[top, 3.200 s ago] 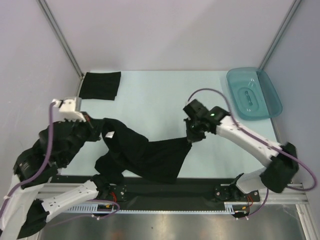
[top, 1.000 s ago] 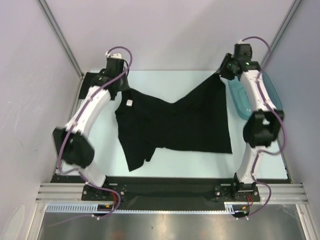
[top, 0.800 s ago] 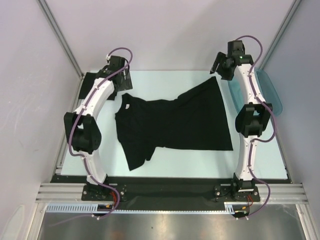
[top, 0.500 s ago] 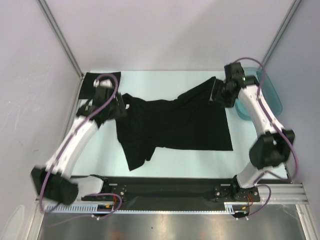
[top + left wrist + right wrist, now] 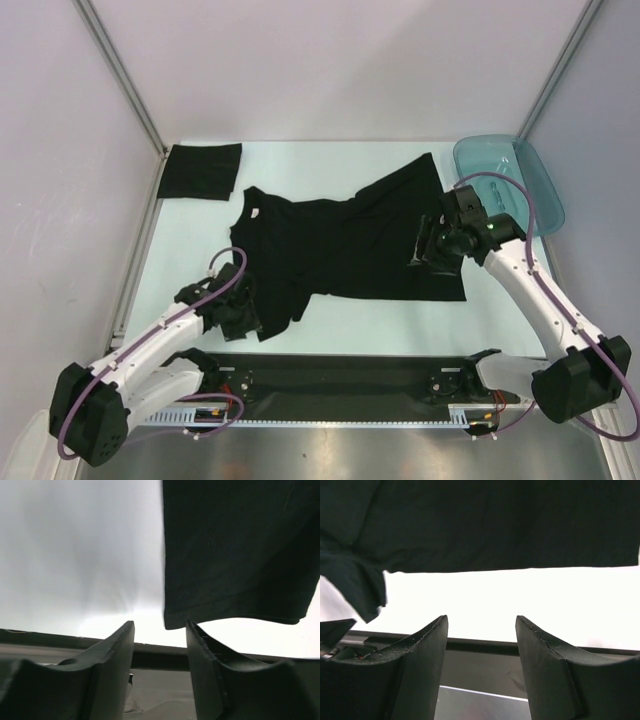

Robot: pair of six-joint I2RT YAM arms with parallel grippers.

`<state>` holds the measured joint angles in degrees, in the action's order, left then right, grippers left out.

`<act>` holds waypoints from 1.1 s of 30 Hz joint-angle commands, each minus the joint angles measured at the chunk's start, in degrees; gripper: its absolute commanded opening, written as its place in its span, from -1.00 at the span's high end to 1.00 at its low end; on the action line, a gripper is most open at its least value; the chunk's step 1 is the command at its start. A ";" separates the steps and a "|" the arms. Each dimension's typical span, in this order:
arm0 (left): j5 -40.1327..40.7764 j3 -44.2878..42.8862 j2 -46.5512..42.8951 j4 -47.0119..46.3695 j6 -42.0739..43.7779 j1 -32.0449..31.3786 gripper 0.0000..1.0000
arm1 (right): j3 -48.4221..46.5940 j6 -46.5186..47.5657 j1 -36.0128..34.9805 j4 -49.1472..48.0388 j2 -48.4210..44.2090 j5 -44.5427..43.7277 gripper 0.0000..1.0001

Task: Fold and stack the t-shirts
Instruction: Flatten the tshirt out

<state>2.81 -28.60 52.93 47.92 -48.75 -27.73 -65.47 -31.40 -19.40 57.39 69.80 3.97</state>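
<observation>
A black spread t-shirt (image 5: 340,250) lies on the worktop (image 5: 330,160), with a folded t-shirt (image 5: 201,171) in the far left corner.
From above, the spread t-shirt lies flat mid-worktop, collar to the left and one sleeve trailing toward the near edge, only just apart from the folded one; a teal tray (image 5: 510,187) sits at the far right. The left hand (image 5: 243,312) is at that near sleeve and the right hand (image 5: 428,245) is over the cloth's right side, and black against black hides their fingers here. In the left wrist view, its fingers (image 5: 112,655) are spread and empty, with a cloth corner just beyond and the rest cut off. In the right wrist view, its fingers (image 5: 422,650) are spread and hold nothing; the cloth edge lies past a bright strip of worktop.
</observation>
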 commanded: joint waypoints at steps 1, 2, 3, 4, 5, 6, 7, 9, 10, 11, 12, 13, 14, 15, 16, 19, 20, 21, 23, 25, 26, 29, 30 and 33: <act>-0.52 1.26 -0.37 -4.76 -5.47 -2.07 0.02 | -0.62 -2.70 -0.73 -0.61 -3.53 -0.89 -0.23; -0.09 1.44 -0.11 -4.59 -5.91 -2.68 0.04 | -0.53 -2.88 -0.73 -0.52 -4.05 -1.15 -0.23; 0.35 1.35 0.16 -4.16 -6.70 -2.86 0.06 | -0.27 -2.88 -0.82 -0.17 -4.23 -1.33 -0.23; 0.62 1.44 0.33 -3.63 -7.23 -3.38 0.09 | -0.18 -2.97 -0.82 -0.08 -4.58 -1.42 -0.23; 0.36 1.62 0.25 -3.71 -7.58 -4.26 0.09 | 0.08 -3.05 -0.90 0.01 -4.85 -1.59 -0.23; 0.09 2.05 0.16 -3.63 -8.63 -4.53 0.09 | 0.17 -3.14 -0.90 0.01 -4.94 -1.68 -0.23; 0.00 2.40 0.16 -3.54 -9.08 -4.88 0.07 | 0.52 -3.32 -0.90 0.01 -5.02 -1.77 -0.23; 1.14 2.41 0.42 -2.58 -10.31 -5.50 0.08 | 0.61 -3.41 -0.90 -0.08 -5.11 -1.86 -0.23; 1.49 2.41 0.86 -2.83 -10.40 -5.85 0.10 | 0.61 -3.49 -0.90 -0.08 -5.03 -1.86 -0.22; 1.67 2.32 1.91 -2.83 -10.40 -6.37 0.10 | 0.52 -3.41 -0.82 -0.25 -5.11 -1.94 -0.23; 2.02 1.89 2.96 -2.40 -11.18 -6.64 0.09 | 0.35 -3.41 -0.90 -0.17 -5.11 -1.95 -0.23; 1.68 1.79 3.84 -2.66 -11.45 -6.90 0.08 | 0.08 -3.23 -0.90 -0.17 -5.03 -1.95 -0.22; 1.33 1.71 5.85 -3.09 -11.98 -7.60 0.07 | -0.01 -3.14 -0.82 -0.08 -5.02 -2.38 -0.23; 1.41 1.44 6.74 -3.36 -12.24 -7.87 0.04 | -0.09 -3.06 -0.82 -0.08 -4.94 -2.47 -0.23; 1.50 1.27 7.53 -3.62 -12.42 -8.48 0.03 | -0.18 -2.97 -0.82 -0.08 -4.94 -2.65 -0.23; 1.93 1.44 10.00 -3.89 -13.47 -9.45 0.06 | -0.45 -2.70 -0.90 0.27 -4.94 -2.91 -0.23; 1.85 2.22 10.35 -4.41 -13.82 -9.37 0.07 | -0.62 -2.62 -0.82 0.53 -5.02 -3.09 -0.23; 1.68 2.67 10.79 -5.37 -14.17 -9.36 0.10 | -0.62 -2.70 -0.82 0.62 -5.11 -3.18 -0.23; 0.97 3.81 11.06 -6.43 -15.14 -9.36 0.18 | -0.53 -2.44 -0.82 0.80 -5.55 -3.35 -0.23; 1.75 3.82 11.50 -7.14 -15.32 -9.36 0.37 | -0.10 -2.35 -0.82 0.80 -5.73 -3.44 -0.23; 2.63 3.38 11.67 -7.14 -15.23 -9.36 0.47 | 0.08 -2.27 -0.90 0.89 -6.08 -3.44 -0.23; 5.00 2.59 11.59 -6.26 -15.58 -9.02 0.74 | 0.78 -1.91 -0.90 1.23 -6.08 -3.61 -0.23; 5.36 2.50 11.32 -5.91 -15.58 -8.93 0.84 | 0.87 -1.65 -0.90 1.41 -6.17 -3.70 -0.23; 9.05 0.66 9.83 -2.94 -14.97 -8.40 0.99 | 0.87 -1.04 -0.73 2.03 -5.99 -3.88 -0.24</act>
<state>3.03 -28.08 62.39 43.40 -63.18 -36.58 -64.58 -33.78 -20.03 58.50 64.90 1.30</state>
